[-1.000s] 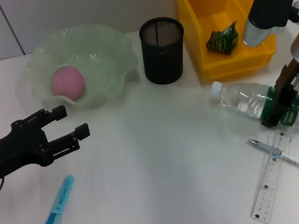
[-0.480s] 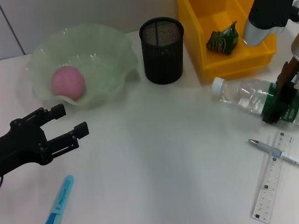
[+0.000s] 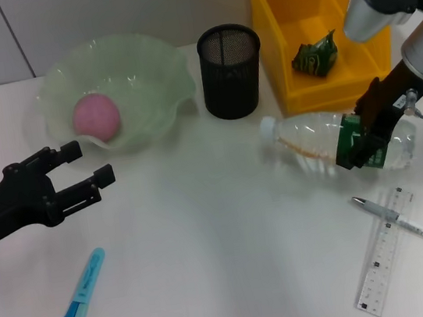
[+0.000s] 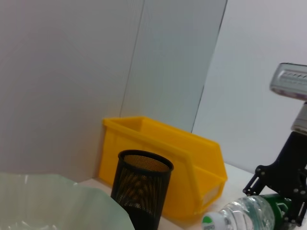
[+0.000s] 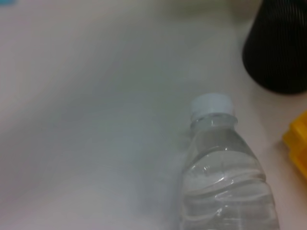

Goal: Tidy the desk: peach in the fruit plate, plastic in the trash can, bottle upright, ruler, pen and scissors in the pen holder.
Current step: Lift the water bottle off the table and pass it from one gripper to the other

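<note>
Office-like room: white desk (image 3: 223,243), panelled wall (image 4: 72,72)

Bottle (image 5: 225,182) base beyond frame edge

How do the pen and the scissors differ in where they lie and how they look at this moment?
The pen lies on the robot's right side, crossing over the clear ruler; the scissors lie alone on the left, touching nothing. The pen is slim and silvery with a blue band; the scissors are light blue with loop handles. Both lie flat on the desk, not yet in the pen holder, and neither is held.
</note>
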